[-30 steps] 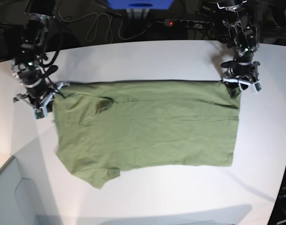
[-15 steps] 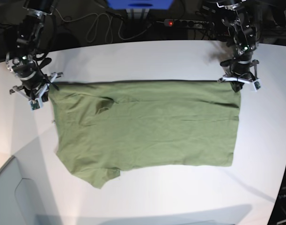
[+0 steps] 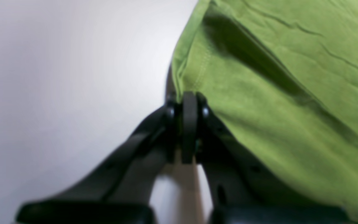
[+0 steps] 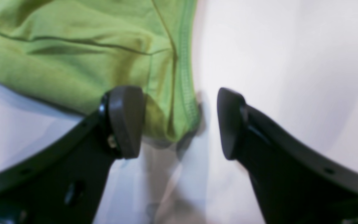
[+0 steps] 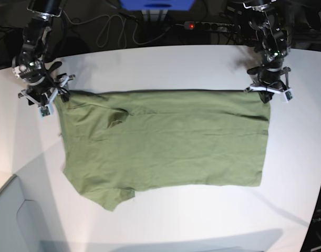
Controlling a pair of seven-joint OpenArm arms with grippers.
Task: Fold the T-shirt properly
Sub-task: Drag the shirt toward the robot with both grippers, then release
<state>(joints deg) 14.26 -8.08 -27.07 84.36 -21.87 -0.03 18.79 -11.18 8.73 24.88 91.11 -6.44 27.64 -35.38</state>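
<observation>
The olive-green T-shirt [image 5: 165, 142] lies flat on the white table [image 5: 165, 65], with a straight far edge and one sleeve pointing toward the near left. My left gripper [image 5: 269, 95] is at the shirt's far right corner. In the left wrist view this gripper [image 3: 190, 99] is shut, and the cloth [image 3: 275, 93] rises to its tips, pinched at the hem. My right gripper [image 5: 44, 102] is at the shirt's far left corner. The right wrist view shows it [image 4: 179, 123] open, with the hemmed corner [image 4: 169, 102] lying loose between its fingers.
Beyond the table's far edge are a power strip with a red light [image 5: 202, 25], loose cables [image 5: 113, 29] and a blue object [image 5: 157, 5]. A grey surface [image 5: 13, 220] sits below the table's near left edge.
My right gripper has opened and let go of the far left corner, after drawing it outward. My left gripper has shut on the far right corner. The shirt's far edge lies straighter.
</observation>
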